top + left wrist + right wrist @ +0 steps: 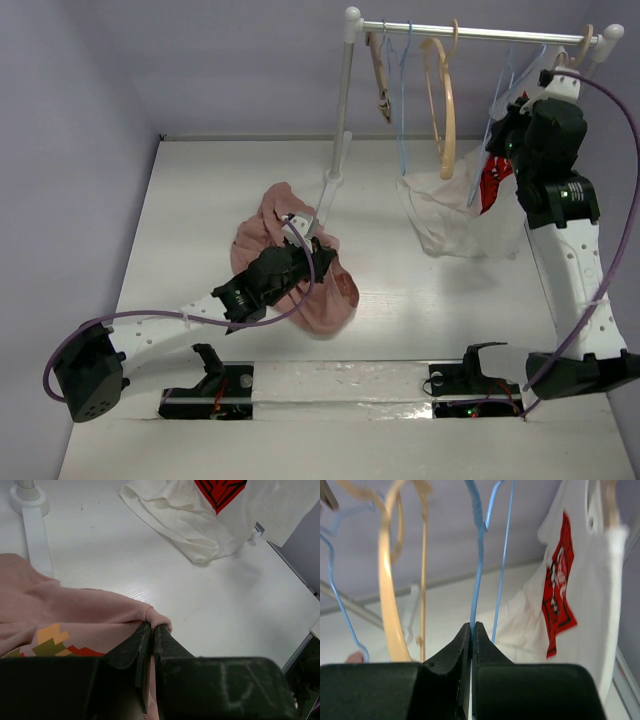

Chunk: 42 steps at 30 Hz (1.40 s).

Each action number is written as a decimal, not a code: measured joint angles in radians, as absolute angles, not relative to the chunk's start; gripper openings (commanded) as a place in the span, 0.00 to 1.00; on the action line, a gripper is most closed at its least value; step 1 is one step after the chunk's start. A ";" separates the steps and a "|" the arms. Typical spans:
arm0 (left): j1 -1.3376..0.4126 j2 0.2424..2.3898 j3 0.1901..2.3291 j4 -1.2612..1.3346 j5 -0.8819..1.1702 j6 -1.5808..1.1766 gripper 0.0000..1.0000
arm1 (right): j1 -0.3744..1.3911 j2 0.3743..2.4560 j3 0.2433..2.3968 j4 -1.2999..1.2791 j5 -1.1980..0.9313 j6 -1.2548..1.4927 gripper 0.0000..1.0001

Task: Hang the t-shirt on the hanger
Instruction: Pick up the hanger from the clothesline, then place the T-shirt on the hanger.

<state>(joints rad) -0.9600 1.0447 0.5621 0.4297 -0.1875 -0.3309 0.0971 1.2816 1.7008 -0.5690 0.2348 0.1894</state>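
The dusty-pink t-shirt [268,222] lies crumpled on the table beside the rack's foot. My left gripper [300,256] is shut on its ribbed collar edge. In the left wrist view the gripper [152,626] pinches that edge of the t-shirt [75,607], and the pixel print [52,642] shows to its left. My right gripper [508,128] is raised at the rack's right end. It is shut on the thin light-blue wire hanger [478,555], which is now off the rail; in the right wrist view the gripper [471,625] clamps one wire.
A white rack with pole [343,110] and rail [480,33] stands at the back. It holds tan wooden hangers [442,100], another blue wire hanger [403,100] and a white shirt with a red logo [450,215], also in the wrist views [210,525] [580,585].
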 measured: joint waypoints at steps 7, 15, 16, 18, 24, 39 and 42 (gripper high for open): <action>-0.957 1.045 0.562 0.430 -0.187 -0.331 0.00 | 0.097 1.047 1.269 -0.541 0.133 0.271 0.00; -0.898 1.092 0.563 0.439 -0.174 -0.339 0.00 | 0.329 0.741 0.751 -0.533 -0.044 0.467 0.00; -0.884 1.101 0.563 0.439 -0.171 -0.343 0.00 | 0.405 0.717 0.714 -0.531 -0.059 0.499 0.00; -0.851 1.117 0.564 0.439 -0.162 -0.353 0.00 | 0.544 0.688 0.666 -0.515 -0.070 0.549 0.00; -0.789 1.169 0.582 0.442 -0.156 -0.380 0.00 | 0.945 0.655 0.642 -0.501 0.024 0.651 0.00; -0.637 1.261 0.640 0.444 -0.105 -0.391 0.00 | 1.075 0.561 0.837 -0.576 0.210 0.580 0.00; -0.637 1.265 0.647 0.444 -0.084 -0.396 0.00 | 1.075 0.571 0.842 -0.567 0.203 0.561 0.00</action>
<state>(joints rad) -0.6373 1.2648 0.6468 0.4442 -0.0837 -0.3958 1.0752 0.5709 0.8417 -0.5671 0.2031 0.5613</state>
